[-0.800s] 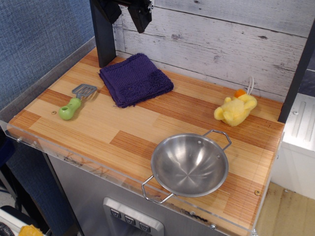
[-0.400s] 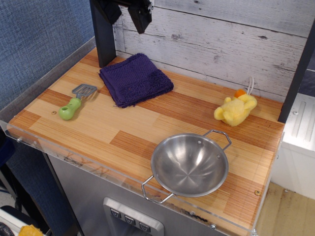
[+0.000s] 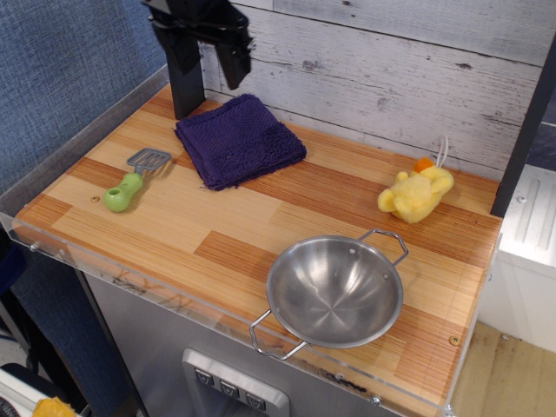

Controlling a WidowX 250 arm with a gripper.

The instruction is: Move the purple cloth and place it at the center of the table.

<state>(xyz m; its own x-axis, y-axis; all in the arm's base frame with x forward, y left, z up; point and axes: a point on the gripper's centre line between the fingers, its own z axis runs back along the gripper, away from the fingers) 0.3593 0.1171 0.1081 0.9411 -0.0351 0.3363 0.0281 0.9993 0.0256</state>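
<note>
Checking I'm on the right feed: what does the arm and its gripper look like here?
Only the end of the arm shows at the top edge. The gripper is all black, matte and angular, with two flat, blade-like fingers tapering downward. No cables, labels or markings are visible from this view.

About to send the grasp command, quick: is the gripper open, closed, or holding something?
Gripper: open, holding nothing, its fingers spread above the back edge of the purple cloth, not touching it.
</note>
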